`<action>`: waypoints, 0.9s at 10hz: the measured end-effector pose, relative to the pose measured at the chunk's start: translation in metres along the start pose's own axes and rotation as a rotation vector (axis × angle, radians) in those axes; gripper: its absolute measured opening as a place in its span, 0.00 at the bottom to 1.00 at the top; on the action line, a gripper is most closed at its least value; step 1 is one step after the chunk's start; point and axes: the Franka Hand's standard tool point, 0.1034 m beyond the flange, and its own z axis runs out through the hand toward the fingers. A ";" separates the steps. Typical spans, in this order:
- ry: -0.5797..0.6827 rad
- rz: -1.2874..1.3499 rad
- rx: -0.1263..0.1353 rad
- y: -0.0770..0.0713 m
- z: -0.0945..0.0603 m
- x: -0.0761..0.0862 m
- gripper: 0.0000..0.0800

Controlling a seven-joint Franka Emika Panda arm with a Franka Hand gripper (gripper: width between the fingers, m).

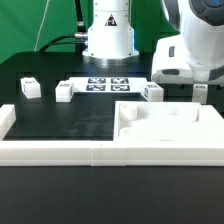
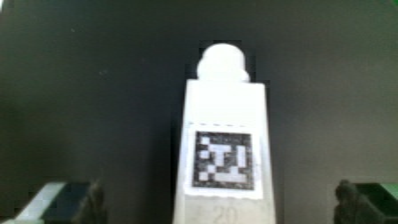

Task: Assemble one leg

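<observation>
Black mat (image 2: 89, 80) below; the wrist view shows the gripper (image 2: 210, 200) with jaws spread, the leg (image 2: 226, 130) between them untouched.

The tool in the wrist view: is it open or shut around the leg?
Open. The tool has its fingers far apart, a dark gap on each side of the leg; neither finger touches it.

The exterior view sits low at one side of the surface (image 1: 60, 120) and looks almost level across it toward the arm's base (image 1: 108, 38) from a middling distance. The wrist view looks down at a slant, very near, on one leg (image 2: 226, 130), with the jaws' tips just in frame. Both views show the black surface.
</observation>
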 end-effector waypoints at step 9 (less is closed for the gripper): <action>-0.008 0.011 -0.007 0.001 0.009 -0.002 0.36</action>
